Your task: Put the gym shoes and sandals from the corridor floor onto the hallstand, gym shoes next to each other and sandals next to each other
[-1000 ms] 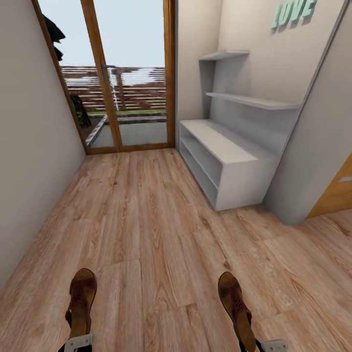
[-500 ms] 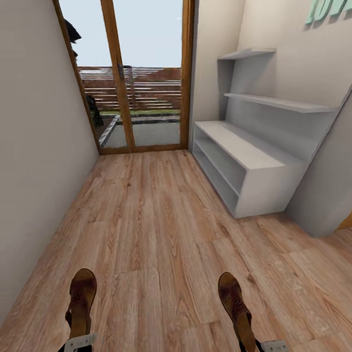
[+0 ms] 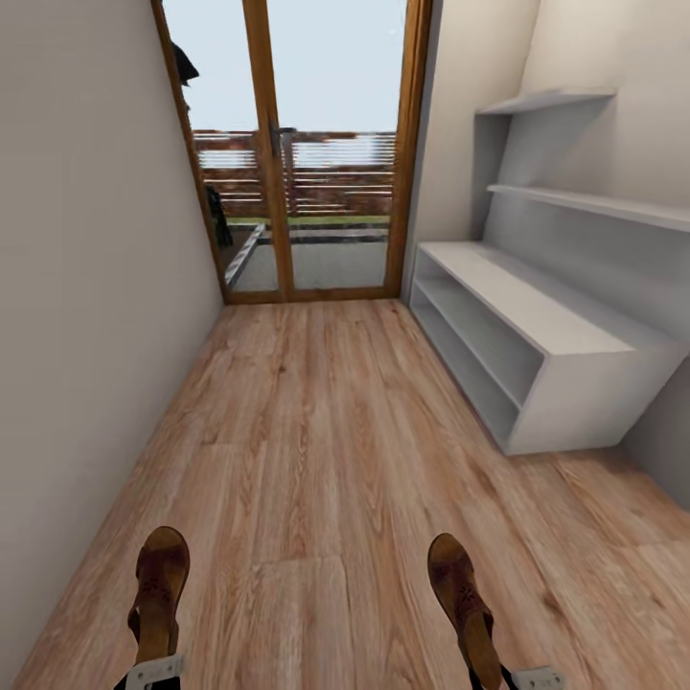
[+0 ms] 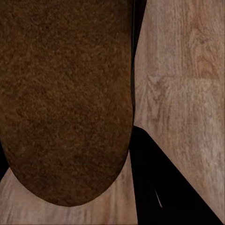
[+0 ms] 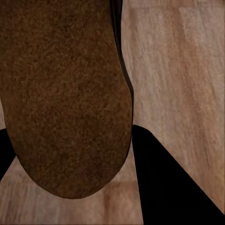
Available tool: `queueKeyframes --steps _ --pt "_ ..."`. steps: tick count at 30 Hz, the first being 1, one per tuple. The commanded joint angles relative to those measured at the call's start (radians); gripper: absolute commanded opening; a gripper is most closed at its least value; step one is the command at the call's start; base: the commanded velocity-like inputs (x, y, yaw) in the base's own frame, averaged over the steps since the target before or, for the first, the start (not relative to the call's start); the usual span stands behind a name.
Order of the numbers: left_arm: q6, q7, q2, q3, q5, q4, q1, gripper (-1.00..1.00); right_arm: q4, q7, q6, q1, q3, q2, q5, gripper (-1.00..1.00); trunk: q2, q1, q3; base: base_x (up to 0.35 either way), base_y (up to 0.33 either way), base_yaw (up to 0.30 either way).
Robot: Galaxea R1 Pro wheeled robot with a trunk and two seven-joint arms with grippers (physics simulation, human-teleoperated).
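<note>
Status: both dark brown strappy leather sandals are off the floor and in transit, left sandal (image 3: pixel 159 586) clamped in the left gripper (image 3: pixel 153 671), right sandal (image 3: pixel 463 594) in the right gripper (image 3: pixel 537 678). Wrist views show the soles (image 4: pixel 65 98) (image 5: pixel 65 93) close up. The pale grey two-level hallstand (image 3: pixel 575 345) stands ahead on the right, its visible shelves bare. Placing is still to do, then the gym shoes. Wood-plank floor (image 3: pixel 326 450) lies between.

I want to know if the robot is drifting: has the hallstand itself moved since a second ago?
No. The hallstand slid rightward in the head view, but the glass door and floor shifted with it, so the camera moved.
</note>
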Motion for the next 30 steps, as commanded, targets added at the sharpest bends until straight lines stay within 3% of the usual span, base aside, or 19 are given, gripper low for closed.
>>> queueKeyframes --steps 1,11,30 --pt "-0.002 -0.009 -0.001 0.006 -0.002 0.001 -0.001 -1.00 0.000 0.006 -0.002 -0.001 -0.009 0.000 0.003 -1.00 0.000 0.000 -0.001 0.306 0.128 0.011" --pt "-0.002 -0.009 -0.001 0.006 -0.002 0.001 -0.001 -1.00 -0.001 0.006 -0.002 -0.001 -0.009 -0.001 0.004 -1.00 0.000 0.000 -0.001 0.310 0.110 0.002" --pt "-0.002 -0.009 -0.001 0.007 -0.002 0.001 -0.001 -1.00 0.000 0.007 -0.002 -0.001 -0.008 -0.001 0.004 -1.00 0.000 0.000 -0.001 0.334 0.007 0.000"
